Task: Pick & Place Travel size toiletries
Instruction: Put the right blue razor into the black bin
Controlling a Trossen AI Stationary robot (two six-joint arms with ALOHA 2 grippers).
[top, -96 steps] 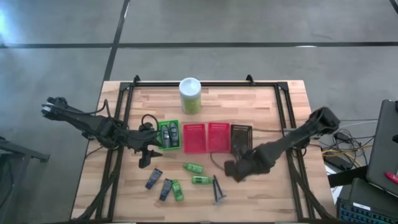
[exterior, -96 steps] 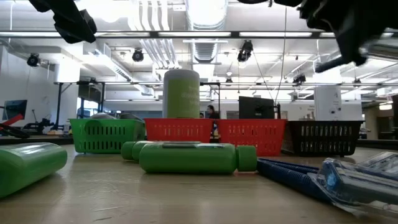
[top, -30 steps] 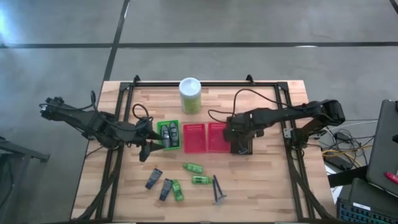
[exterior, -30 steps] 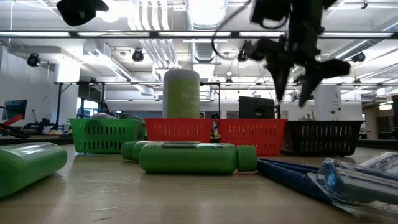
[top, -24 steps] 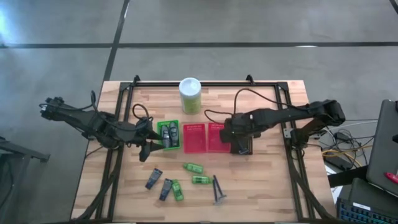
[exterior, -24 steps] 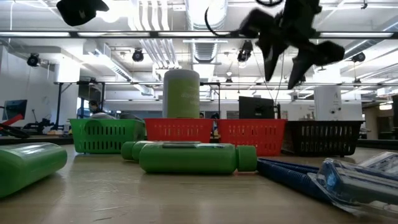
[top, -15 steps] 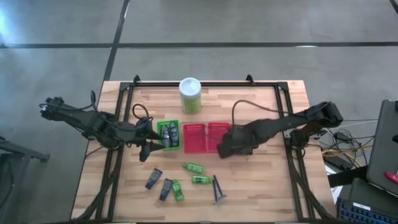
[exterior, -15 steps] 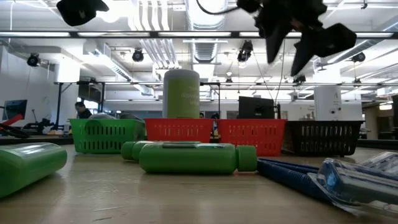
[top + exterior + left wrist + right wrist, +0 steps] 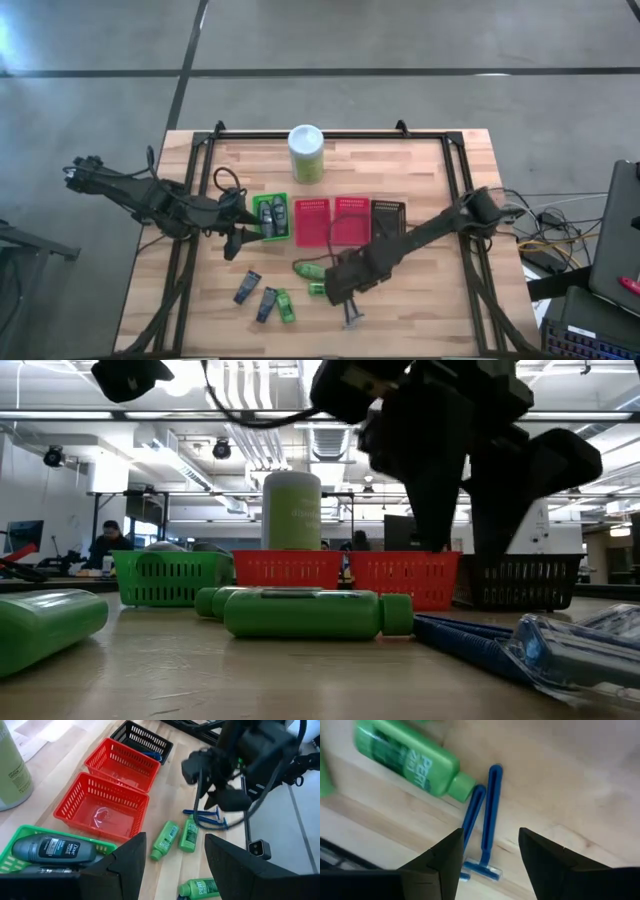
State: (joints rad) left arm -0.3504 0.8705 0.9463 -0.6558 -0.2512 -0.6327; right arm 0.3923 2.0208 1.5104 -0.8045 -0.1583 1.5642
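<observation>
Two blue razors (image 9: 483,822) lie side by side on the table near its near edge, also seen in the high view (image 9: 351,310). My right gripper (image 9: 490,832) hovers open just above them, fingers pointing down (image 9: 345,288), touching nothing. Green mini bottles (image 9: 311,270) (image 9: 286,306) and dark grey tubes (image 9: 247,287) lie flat to the left of the razors. My left gripper (image 9: 175,837) waits open beside the green basket (image 9: 272,217), which holds grey tubes (image 9: 54,850).
A row of slotted baskets crosses mid-table: green, two red (image 9: 312,222) (image 9: 350,220), and black (image 9: 388,220) with blue razors inside (image 9: 150,755). The tall green white-lidded canister (image 9: 306,152) stands behind them. Bare wood lies right of the razors.
My right gripper has left the space above the black basket and swung toward the table's near edge and left, coming down over the two razors. Its fingers have opened. The toiletries have not moved.
</observation>
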